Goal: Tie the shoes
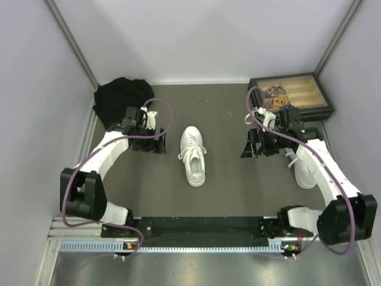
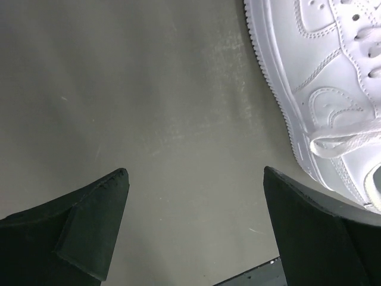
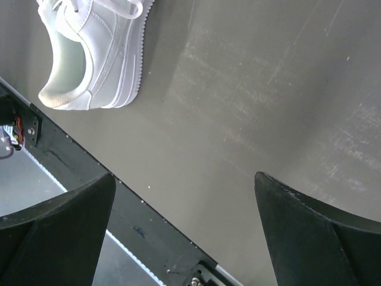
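Centrally in the top view, one white low-top sneaker (image 1: 193,156) lies on the dark desk (image 1: 226,190), sole down, toe toward the upper edge of the frame and heel toward the arm bases; its laces are tied in a bow. The left hand (image 1: 152,145) sits left of the sneaker, well apart from it; the right hand (image 1: 249,149) sits right of it, also well apart.

In the left wrist view, the left hand (image 2: 195,171) has its jaws spread wide with only bare desk (image 2: 149,89) between them; the sneaker (image 2: 321,89) fills the upper right of the frame, and a flat white lace (image 2: 339,140) drapes down its side panel.

In the right wrist view, the right hand (image 3: 184,176) is likewise spread wide and holds nothing; the sneaker (image 3: 95,53) shows heel-first at upper left, resting on the desk (image 3: 268,89).

A black cloth bundle (image 1: 122,98) lies at upper left of the top view; a dark box with a wooden tray (image 1: 292,92) lies at upper right.
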Robot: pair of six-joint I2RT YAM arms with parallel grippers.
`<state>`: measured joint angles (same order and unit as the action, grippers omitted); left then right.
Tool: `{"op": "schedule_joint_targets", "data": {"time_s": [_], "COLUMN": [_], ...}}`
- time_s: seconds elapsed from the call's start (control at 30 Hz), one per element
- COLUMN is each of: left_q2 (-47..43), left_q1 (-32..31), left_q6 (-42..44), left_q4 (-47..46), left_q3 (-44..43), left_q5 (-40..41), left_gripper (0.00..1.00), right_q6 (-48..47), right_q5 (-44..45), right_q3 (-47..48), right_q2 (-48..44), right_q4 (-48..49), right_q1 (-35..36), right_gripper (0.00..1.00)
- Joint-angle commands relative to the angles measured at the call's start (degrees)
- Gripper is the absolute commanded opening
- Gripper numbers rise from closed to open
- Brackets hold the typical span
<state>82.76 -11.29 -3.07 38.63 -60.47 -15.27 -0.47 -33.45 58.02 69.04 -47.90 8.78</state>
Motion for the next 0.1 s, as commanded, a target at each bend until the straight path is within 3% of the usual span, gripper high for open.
{"op": "schedule_joint_targets", "data": {"time_s": [0.0, 0.07], "left_q2": [-6.02, -7.00], "left_q1": [0.21, 0.21], "left_q6": [-2.55, -2.82], "left_q4": [-3.47, -4.00], "left_q3": [2.63, 2.99], "left_q5": [1.73, 1.91], "left_gripper": [0.98, 0.98], "right_q6": [1.96, 2.14], "right_q5": [1.02, 0.41], "right_q3": [-1.06, -0.72], "right_q2": [-0.57, 0.13], "right_q4": [2.28, 2.46], "right_q1": [0.19, 0.28], "right_gripper": [0.99, 0.99]}}
